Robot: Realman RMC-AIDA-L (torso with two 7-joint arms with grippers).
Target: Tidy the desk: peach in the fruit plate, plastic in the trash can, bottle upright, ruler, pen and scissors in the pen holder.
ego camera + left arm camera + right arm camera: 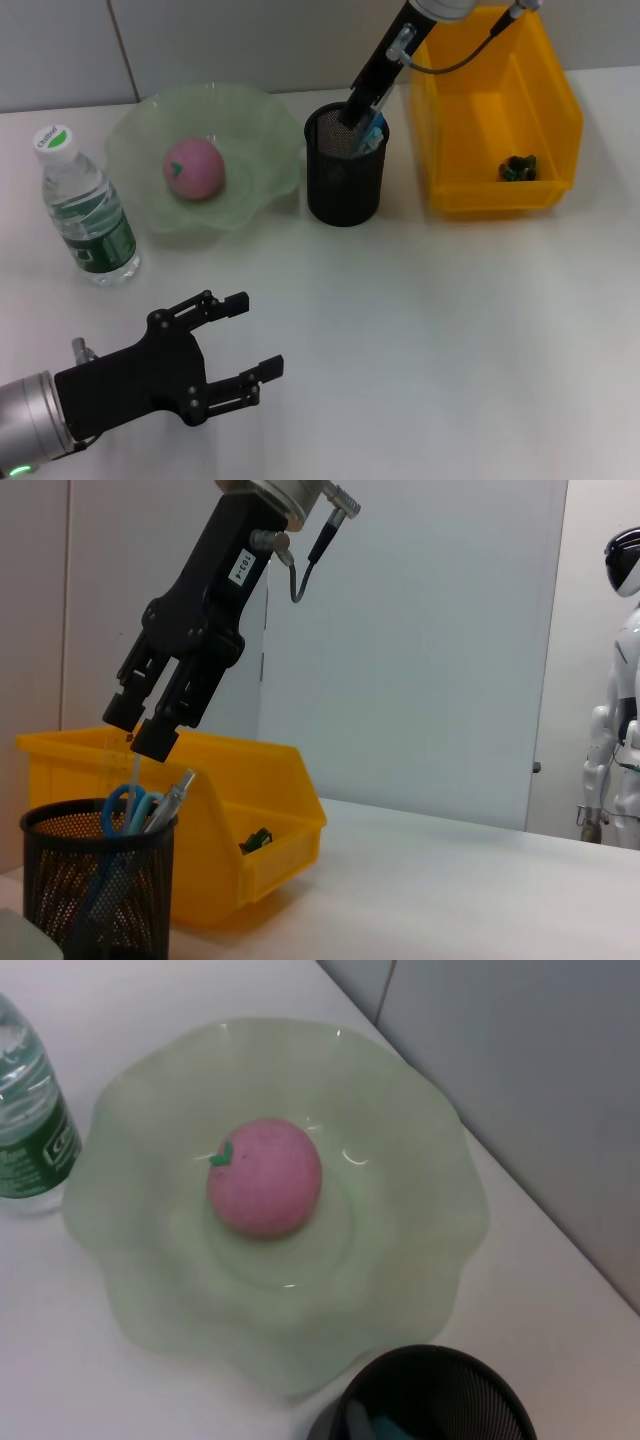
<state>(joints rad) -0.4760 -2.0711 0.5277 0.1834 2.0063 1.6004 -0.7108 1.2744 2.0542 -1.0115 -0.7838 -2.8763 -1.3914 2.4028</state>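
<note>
Left gripper (250,348) fingers open over desk (450,330); right gripper (143,725) fingers, seen edge-on in head view, partly open above pen holder (95,890).

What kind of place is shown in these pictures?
Probably a robotics lab staged as a desk: a plain white tabletop, a white humanoid robot standing by grey wall panels, and a black wire-mesh pen holder.

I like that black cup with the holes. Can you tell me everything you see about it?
The pen holder is a round black wire-mesh cup standing upright on the white desk, between the green fruit plate and the yellow trash can. Blue-handled scissors and a silvery pen poke out of its top. The right gripper hangs just above its rim, partly open above a thin clear strip.
</note>
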